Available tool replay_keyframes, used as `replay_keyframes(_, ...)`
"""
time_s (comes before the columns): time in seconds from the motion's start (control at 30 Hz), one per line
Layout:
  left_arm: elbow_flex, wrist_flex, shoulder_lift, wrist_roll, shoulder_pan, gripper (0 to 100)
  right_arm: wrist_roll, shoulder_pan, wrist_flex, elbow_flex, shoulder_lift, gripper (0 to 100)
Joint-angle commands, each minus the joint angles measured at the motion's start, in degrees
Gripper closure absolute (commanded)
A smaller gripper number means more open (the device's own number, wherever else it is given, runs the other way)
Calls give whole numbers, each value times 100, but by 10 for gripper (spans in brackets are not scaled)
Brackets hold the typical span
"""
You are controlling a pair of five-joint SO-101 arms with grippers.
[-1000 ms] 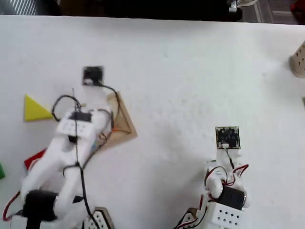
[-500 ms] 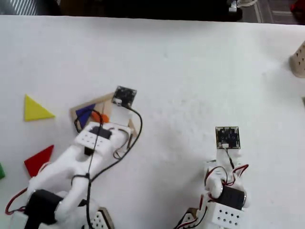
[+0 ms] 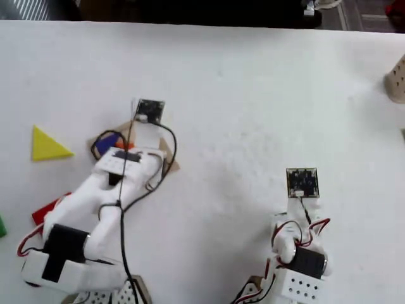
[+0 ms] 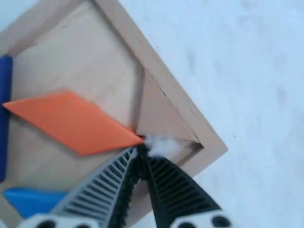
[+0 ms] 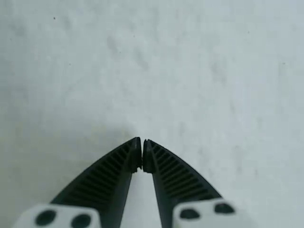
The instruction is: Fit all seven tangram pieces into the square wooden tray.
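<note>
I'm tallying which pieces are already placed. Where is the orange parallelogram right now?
In the left wrist view, the orange parallelogram lies flat inside the wooden tray, one pointed end at the shut left gripper, a dark blue piece beside it.

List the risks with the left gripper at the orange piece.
The shut left gripper meets the orange parallelogram piece at one pointed corner, so a push may spin it rather than slide it. Pressing near the rim of the square wooden tray could shift it. The arm lies over the red piece and may drag it.
</note>
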Motion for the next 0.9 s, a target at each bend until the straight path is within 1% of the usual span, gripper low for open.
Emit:
replay_keyframes(0.0,-211,-703,-180,26,-224,976,53,22,31,35,-66,981)
replay_keyframes(0.23,-211,-1565,-171,35,-497,976,53,31,31,35,-66,981)
replay_keyframes(0.5,-255,-1644,92,35,-497,976,53,31,31,35,-66,981)
replay_keyframes(0.6,-237,-1635,13,35,-611,976,9,22,22,26,-66,981)
replay_keyframes(0.7,-202,-1530,-303,35,-875,976,53,40,-13,-316,-66,981)
replay_keyframes(0.77,-193,-1275,-453,35,-1086,976,105,22,-409,-352,-66,981)
replay_keyframes(0.83,-237,-941,-497,44,-1182,976,598,-22,-989,-387,-66,981)
replay_keyframes(0.87,-237,-835,-505,44,-1191,976,844,-180,-1332,-396,-57,981)
